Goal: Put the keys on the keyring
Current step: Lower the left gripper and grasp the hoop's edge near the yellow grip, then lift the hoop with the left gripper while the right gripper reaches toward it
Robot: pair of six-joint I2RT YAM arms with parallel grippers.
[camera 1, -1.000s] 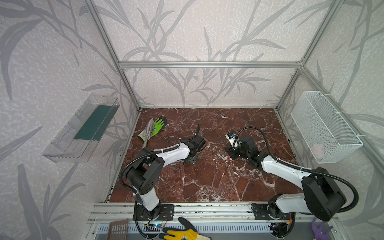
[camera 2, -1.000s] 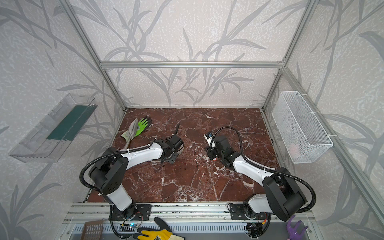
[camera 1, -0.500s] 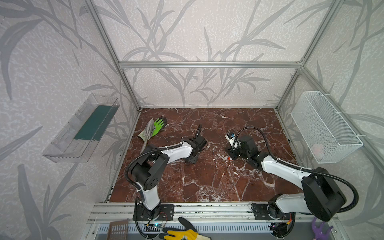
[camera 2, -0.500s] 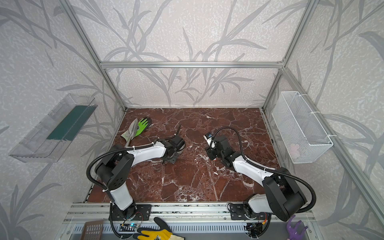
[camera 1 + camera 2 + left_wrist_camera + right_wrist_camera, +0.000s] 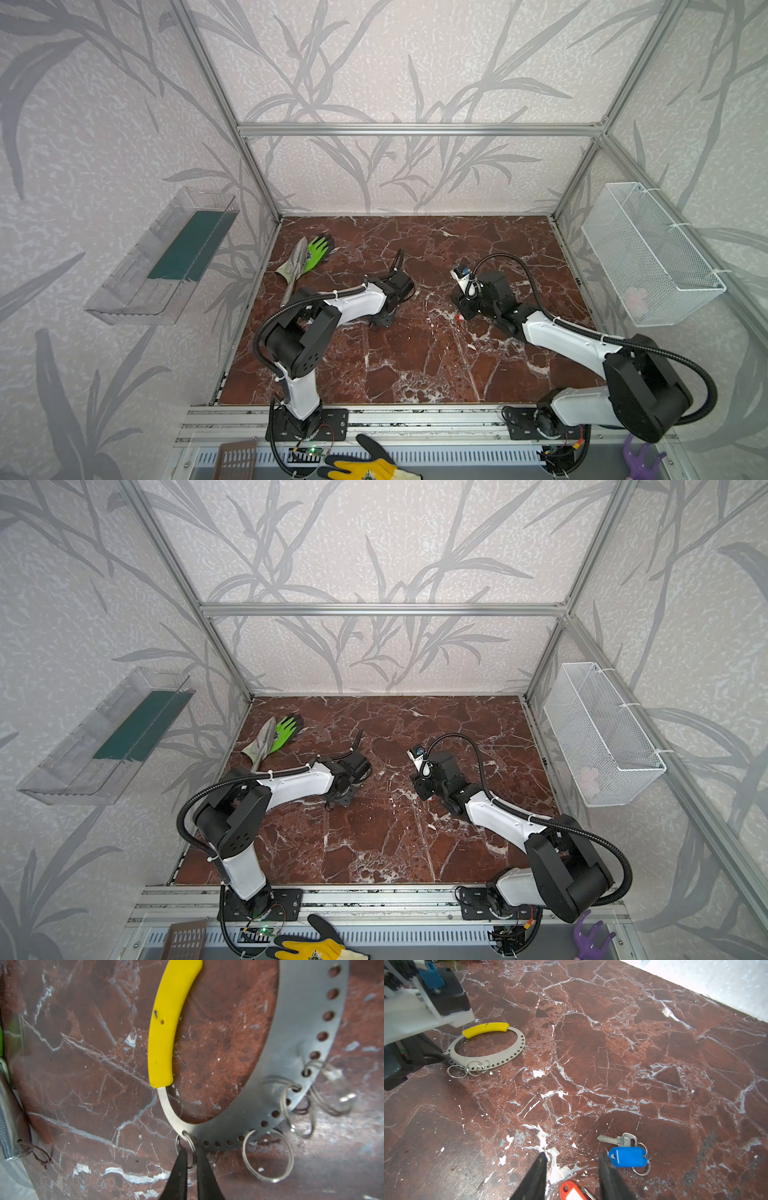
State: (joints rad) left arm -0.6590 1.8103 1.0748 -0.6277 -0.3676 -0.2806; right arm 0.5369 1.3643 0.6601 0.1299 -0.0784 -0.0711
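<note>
Left wrist view, lower centre: left gripper (image 5: pixel 191 1152) pinches a steel split ring (image 5: pixel 191 1142) on the grey perforated keyring (image 5: pixel 301 1032); your tug could slip it.

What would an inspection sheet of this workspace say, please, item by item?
Surface: red-brown marbled tabletop with white flecks.
Job's things: keyring lies flat with several split rings in its holes. Blue-tagged key and red-tagged key lie loose, apart from it.
Clutter: green glove and trowel at the far left corner.
Grippers: left gripper is closed on a small split ring at the keyring's end. Right gripper is open and empty, by the keys.
Cables: black hoses run along both arms, clear of the job's things.
Surroundings: clear tray on the left wall, wire basket on the right wall, yellow glove beyond the front rail.
</note>
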